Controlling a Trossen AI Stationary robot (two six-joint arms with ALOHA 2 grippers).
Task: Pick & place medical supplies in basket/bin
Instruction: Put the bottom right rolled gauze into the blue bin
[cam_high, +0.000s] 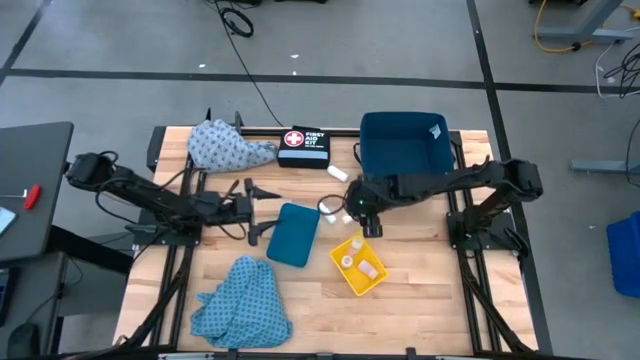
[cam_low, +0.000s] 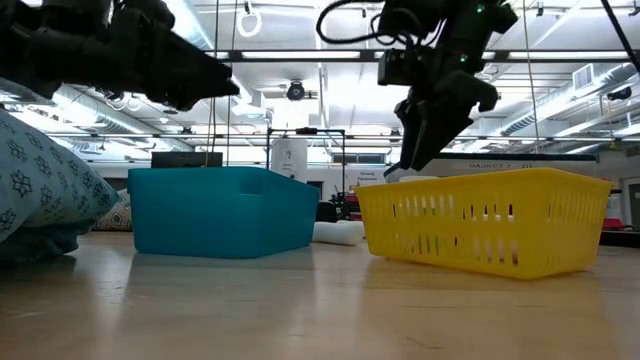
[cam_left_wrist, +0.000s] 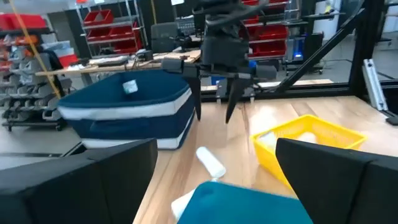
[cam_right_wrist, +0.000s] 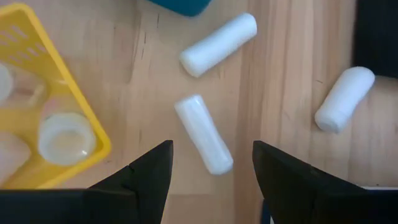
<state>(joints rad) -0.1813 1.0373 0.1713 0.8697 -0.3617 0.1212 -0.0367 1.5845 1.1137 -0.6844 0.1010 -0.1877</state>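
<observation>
My right gripper (cam_right_wrist: 211, 171) hangs open over the table's middle, fingers slanting down, above a white roll (cam_right_wrist: 204, 134) that lies flat on the wood. Two more rolls (cam_right_wrist: 217, 43) (cam_right_wrist: 345, 98) lie nearby. The yellow basket (cam_high: 358, 265) beside it holds a few pale pieces (cam_right_wrist: 62, 137). My left gripper (cam_high: 268, 212) stands open and level at the left, next to the small teal bin (cam_high: 293, 235), with nothing between its fingers. One light-blue cloth (cam_high: 230, 148) lies at the far left, another (cam_high: 240, 300) at the near edge.
A large dark-blue bin (cam_high: 405, 143) stands at the far right. A black first aid pouch (cam_high: 303, 145) lies at the far edge, with one white roll (cam_high: 338, 172) near it. Bare wood stretches along the near right of the table.
</observation>
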